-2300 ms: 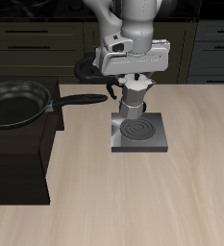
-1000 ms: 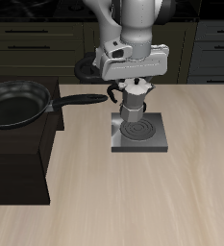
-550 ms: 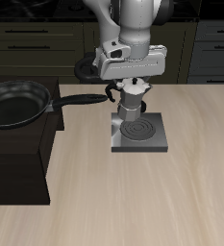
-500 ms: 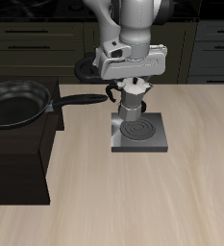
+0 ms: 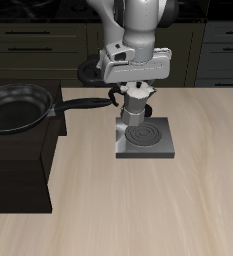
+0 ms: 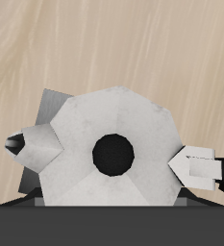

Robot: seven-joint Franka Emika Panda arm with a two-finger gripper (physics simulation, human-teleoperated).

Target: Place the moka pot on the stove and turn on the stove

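Wrist view gives me the small silver faceted metal moka pot (image 6: 112,144) from straight above, its black round lid knob (image 6: 113,154) near the middle and its pointed spout (image 6: 29,144) at one side. It fills most of that picture, so only a grey corner of the flat square stove (image 6: 51,101) peeks out behind it. I cannot see the burner coil in this view. My gripper fingers show only as dark shapes along the bottom edge.

From the exterior view, my gripper (image 5: 137,88) is clenched on the moka pot (image 5: 138,101), holding it above the back edge of the grey metal stove (image 5: 145,137). The pot's lid shows below the gripper body, and I cannot tell whether the pot's base touches the plate. The spiral coil burner (image 5: 143,132) lies bare. The black frying pan (image 5: 16,107) rests on the large black cabinet (image 5: 18,165), well apart.
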